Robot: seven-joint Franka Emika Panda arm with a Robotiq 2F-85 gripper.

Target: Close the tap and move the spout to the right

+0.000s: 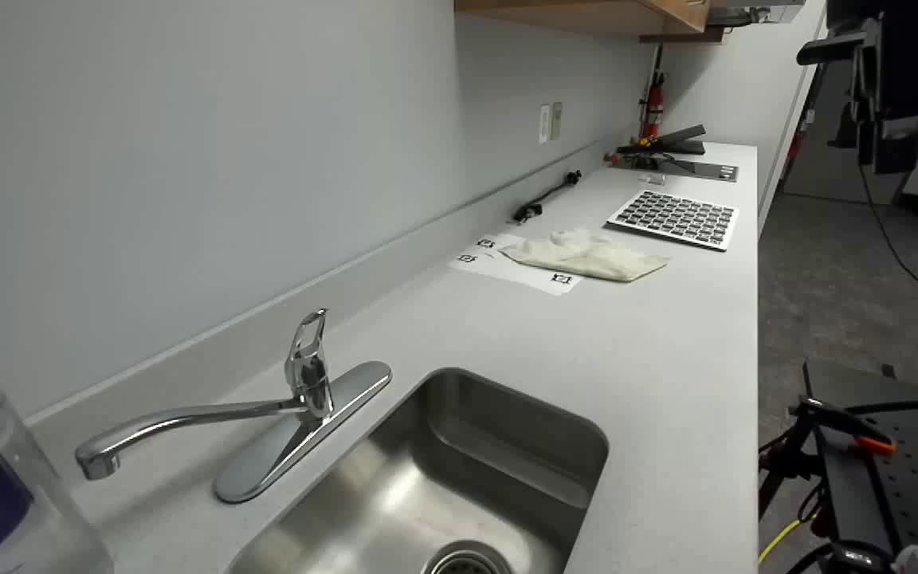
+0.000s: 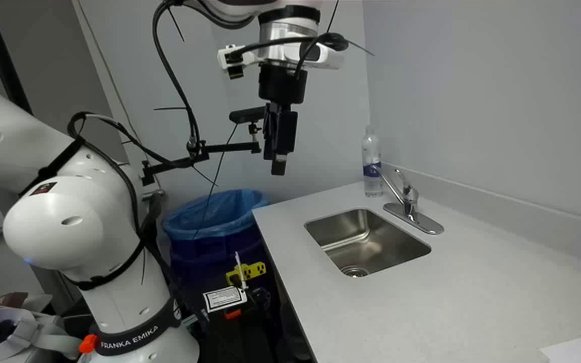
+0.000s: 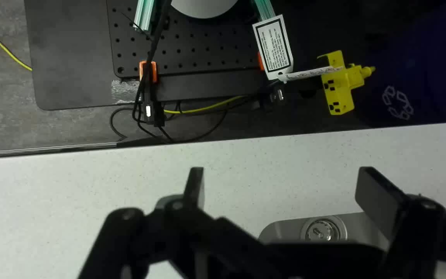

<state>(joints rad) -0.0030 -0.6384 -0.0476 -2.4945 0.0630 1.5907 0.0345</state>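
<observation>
The silver tap (image 1: 311,383) stands behind the sink, its loop-shaped lever (image 1: 307,335) raised. It also shows in an exterior view (image 2: 410,197). The long slim spout (image 1: 188,416) reaches toward the clear bottle in both exterior views (image 2: 390,184), its mouth beside the base plate, off to the side of the basin. No water shows at its mouth. My gripper (image 2: 279,164) points down, high above the counter's front side and away from the tap. In the wrist view its fingers (image 3: 281,170) are wide apart with nothing between them. Tap and spout are not in the wrist view.
The steel sink basin (image 1: 395,494) lies in front of the tap; its drain shows in the wrist view (image 3: 322,230). A clear bottle with a purple label (image 2: 371,164) stands near the spout. A cloth (image 1: 586,257) lies farther along the counter. A blue-lined bin (image 2: 215,214) stands past the counter's edge.
</observation>
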